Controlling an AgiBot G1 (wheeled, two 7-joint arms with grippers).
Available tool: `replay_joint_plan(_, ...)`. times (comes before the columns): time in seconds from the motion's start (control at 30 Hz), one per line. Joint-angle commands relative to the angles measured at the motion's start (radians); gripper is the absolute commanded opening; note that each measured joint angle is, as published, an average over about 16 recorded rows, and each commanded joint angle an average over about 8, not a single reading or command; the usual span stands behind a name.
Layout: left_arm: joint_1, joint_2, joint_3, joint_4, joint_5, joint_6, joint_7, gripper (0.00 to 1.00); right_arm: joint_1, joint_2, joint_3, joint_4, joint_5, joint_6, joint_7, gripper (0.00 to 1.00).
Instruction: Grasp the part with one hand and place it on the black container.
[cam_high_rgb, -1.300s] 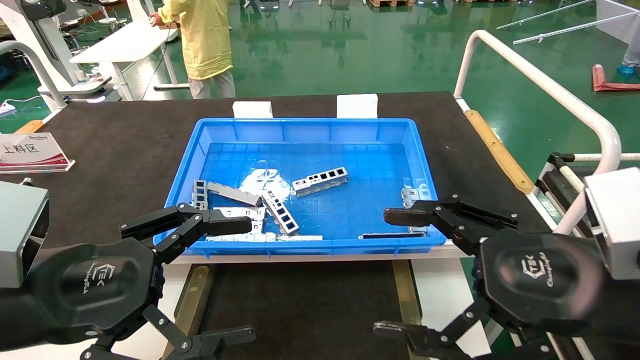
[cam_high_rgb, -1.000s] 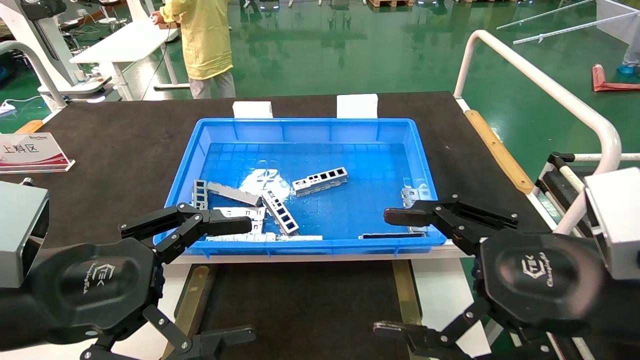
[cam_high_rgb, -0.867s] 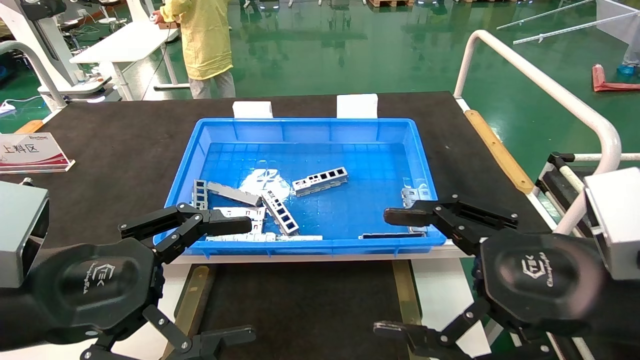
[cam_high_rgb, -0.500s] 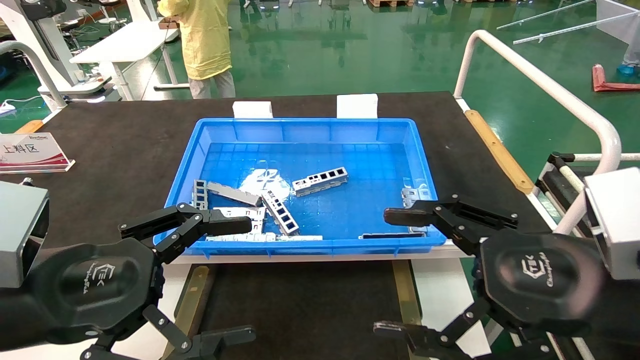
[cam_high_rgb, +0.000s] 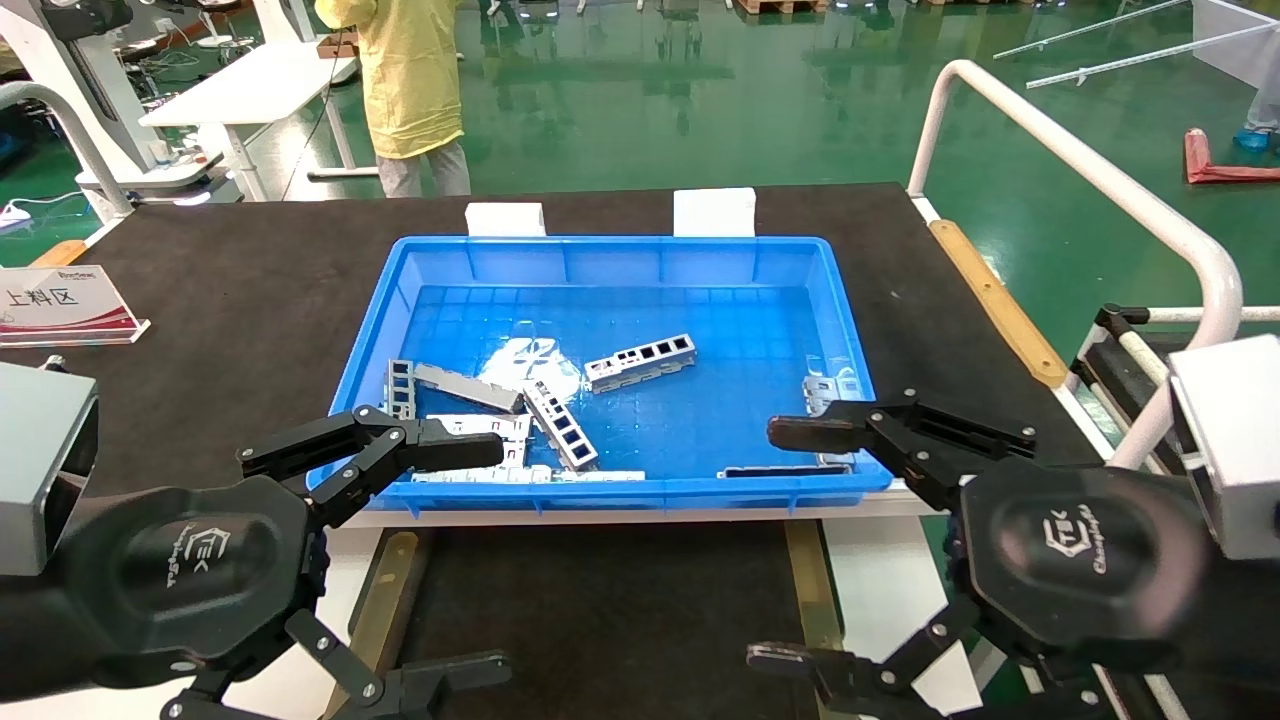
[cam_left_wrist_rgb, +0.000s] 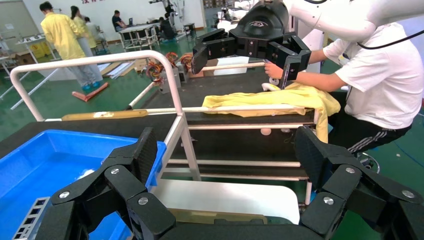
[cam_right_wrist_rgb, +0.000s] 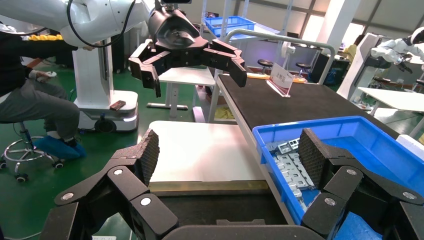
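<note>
So both arms are sitting low at the near edge of the work, nothing picked up yet. My left gripper (cam_high_rgb: 440, 555) is spread wide and empty, with its upper finger hanging over the near-left corner of the blue bin (cam_high_rgb: 800, 262), and the right gripper (cam_high_rgb: 800, 545) is the same story over the near-right corner, fingers splayed with nothing between them (the wrist views confirm it, big open gap on both). The part (cam_high_rgb: 641, 361) I'd go for is the ladder-looking strip lying alone near the middle of the bin floor, clear of the pile. Its long axis runs mostly left-to-right, with the right end tipped a bit toward the far wall. It sits ahead of both grippers and roughly between them, so neither arm has a huge edge, though I'd judge the right one has the cleaner line since the left has the heap of plates (cam_high_rgb: 470, 432) and another ladder strip (cam_high_rgb: 561, 424) right under it. Because the strip lies crosswise, I'd want the fingers closing across its narrow width, meaning front-to-back. The black container (cam_high_rgb: 600, 610) is the dark tray with brass-yellow edging directly below, on my side of the bin, so once I have the strip it's basically a pull back toward me and a set down.
</note>
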Motion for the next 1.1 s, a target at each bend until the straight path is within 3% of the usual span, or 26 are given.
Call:
replay_joint_plan(0.03, 0.0, 0.0, 0.0, 0.0, 0.0, 0.0, 0.0, 1.0, 0.0, 0.0, 0.0, 0.0, 0.0, 0.0, 0.0, 1.0)
replay_joint_plan(0.63, -0.043, 0.043, 0.033, 0.042, 0.091, -0.053, 0.014, 1.0, 0.001, 0.0, -0.001, -0.001, 0.0, 0.0, 0.0, 1.0)
replay_joint_plan(1.1, -0.18, 0.207, 0.136, 0.204, 0.288, -0.119, 0.051, 1.0, 0.001, 0.0, -0.001, -0.001, 0.0, 0.0, -0.001, 1.0)
